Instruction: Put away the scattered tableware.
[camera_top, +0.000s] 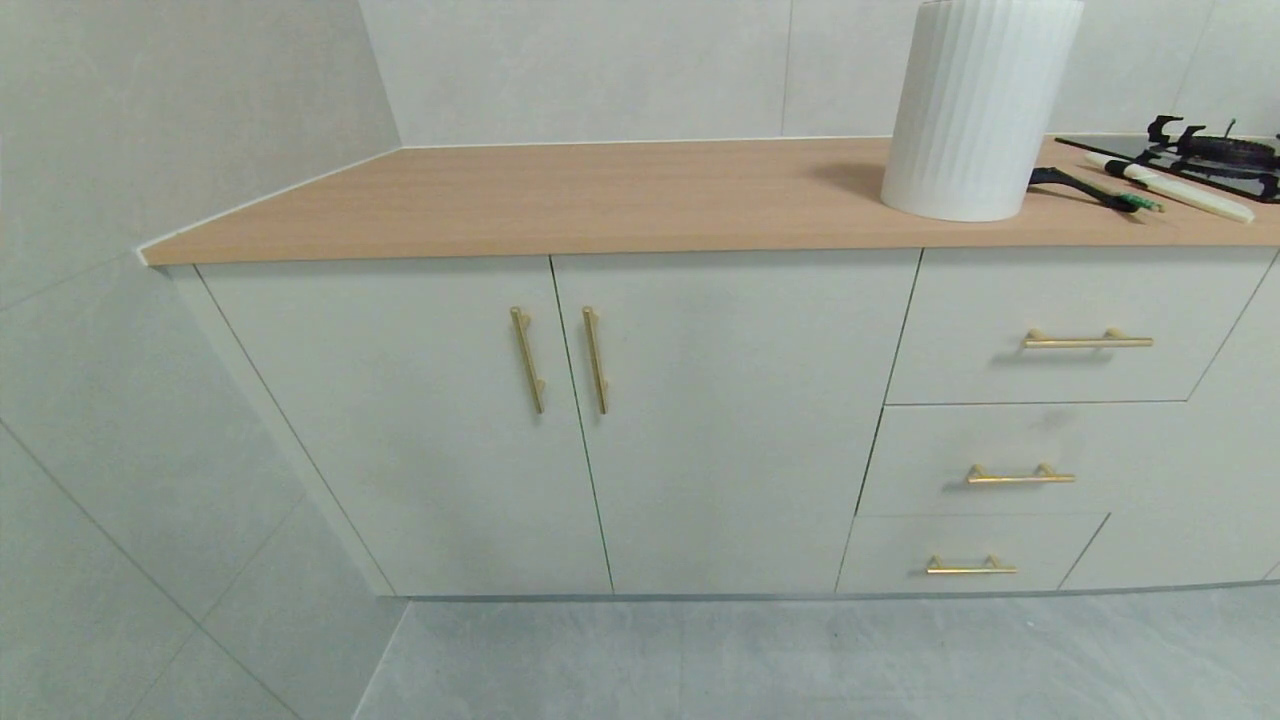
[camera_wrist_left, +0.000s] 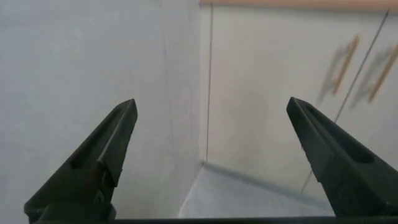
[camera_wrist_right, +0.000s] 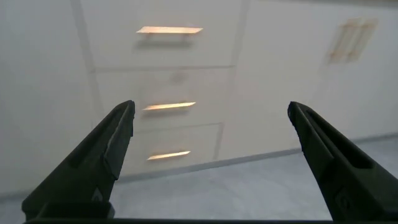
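Head view: black utensil (camera_top: 1090, 190) and white utensil (camera_top: 1170, 187) on the counter (camera_top: 500, 195), far right, beside the ribbed container (camera_top: 975, 110).
Left gripper (camera_wrist_left: 211, 106): jaws spread — nothing held.
Right gripper (camera_wrist_right: 210, 107): jaws spread — nothing held.

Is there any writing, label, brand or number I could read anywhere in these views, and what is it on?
There is no readable text in any view.
The white ribbed canister: plain, no label.
The cabinet doors and drawers: blank, with only brass handles.
The black-handled utensil and white-handled utensil on the countertop: any marking is too small to tell.
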